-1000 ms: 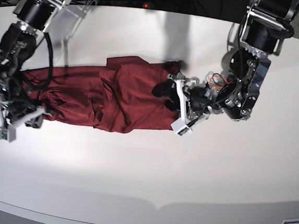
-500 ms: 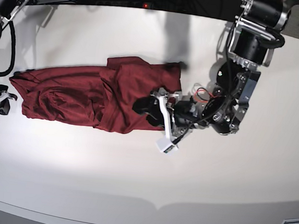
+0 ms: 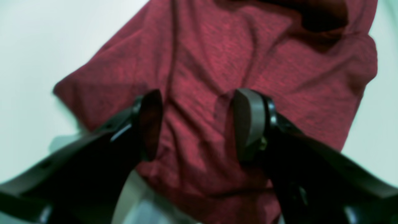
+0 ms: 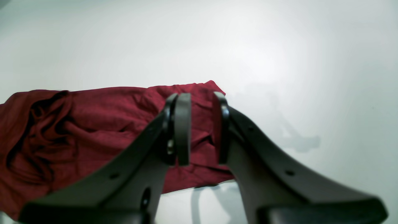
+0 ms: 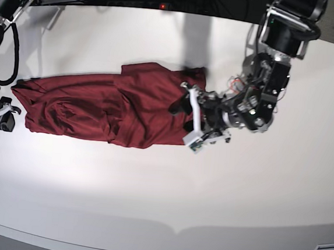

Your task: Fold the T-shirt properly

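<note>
While the T-shirt [image 5: 104, 111] lies crumpled lengthwise on the white desk [image 5: 161, 189], the left gripper [image 5: 185, 118] hovers over its end, jaws spread wide and empty. The right gripper [image 4: 199, 127] hangs off the opposite end, jaws narrowly parted, holding nothing.

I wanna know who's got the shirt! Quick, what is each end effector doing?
Left end effector: open over the T-shirt, holding nothing.
Right end effector: slightly open, holding nothing.
</note>
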Robot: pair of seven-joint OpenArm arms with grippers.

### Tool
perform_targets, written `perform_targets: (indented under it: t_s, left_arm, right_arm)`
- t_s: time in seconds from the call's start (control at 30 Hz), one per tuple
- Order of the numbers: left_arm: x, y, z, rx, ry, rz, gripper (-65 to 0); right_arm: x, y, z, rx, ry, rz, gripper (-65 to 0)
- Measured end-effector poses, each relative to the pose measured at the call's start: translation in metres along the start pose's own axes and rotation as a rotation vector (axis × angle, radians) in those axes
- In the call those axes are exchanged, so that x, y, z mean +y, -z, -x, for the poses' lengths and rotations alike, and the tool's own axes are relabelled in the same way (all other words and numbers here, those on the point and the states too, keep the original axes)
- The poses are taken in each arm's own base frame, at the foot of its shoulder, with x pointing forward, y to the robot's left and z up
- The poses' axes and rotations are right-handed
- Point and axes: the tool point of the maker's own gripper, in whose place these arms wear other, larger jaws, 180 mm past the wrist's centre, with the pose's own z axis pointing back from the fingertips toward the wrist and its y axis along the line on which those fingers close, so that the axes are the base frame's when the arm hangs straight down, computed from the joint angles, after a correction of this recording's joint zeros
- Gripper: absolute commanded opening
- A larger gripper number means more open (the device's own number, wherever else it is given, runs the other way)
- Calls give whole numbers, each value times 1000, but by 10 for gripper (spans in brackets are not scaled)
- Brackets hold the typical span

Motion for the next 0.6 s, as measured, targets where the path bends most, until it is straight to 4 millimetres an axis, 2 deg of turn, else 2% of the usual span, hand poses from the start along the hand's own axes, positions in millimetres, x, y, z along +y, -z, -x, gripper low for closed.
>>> perform_targets:
  t_s: [0.1, 0.3, 0.37, 0.47, 0.5, 0.6]
  left_arm:
    - [22, -17, 19, 22, 2, -40, -301]
    - [82, -61, 51, 90, 19, -189, -301]
    - [94, -71, 56, 104, 19, -217, -300]
    - [99, -77, 58, 100, -17, -231, -300]
    - [99, -77, 58, 104, -28, -227, -300]
    - [94, -74, 57, 100, -52, -210, -300]
  right_arm:
    - [5, 0, -1, -5, 17, -27, -520]
    - [18, 4, 10, 26, 55, -69, -519]
    - [32, 10, 17, 26, 81, -101, -460]
    - [56, 19, 31, 53, 101, -152, -320]
    - [63, 22, 34, 66, 99, -162, -294]
    - [77, 31, 36, 67, 71, -171, -290]
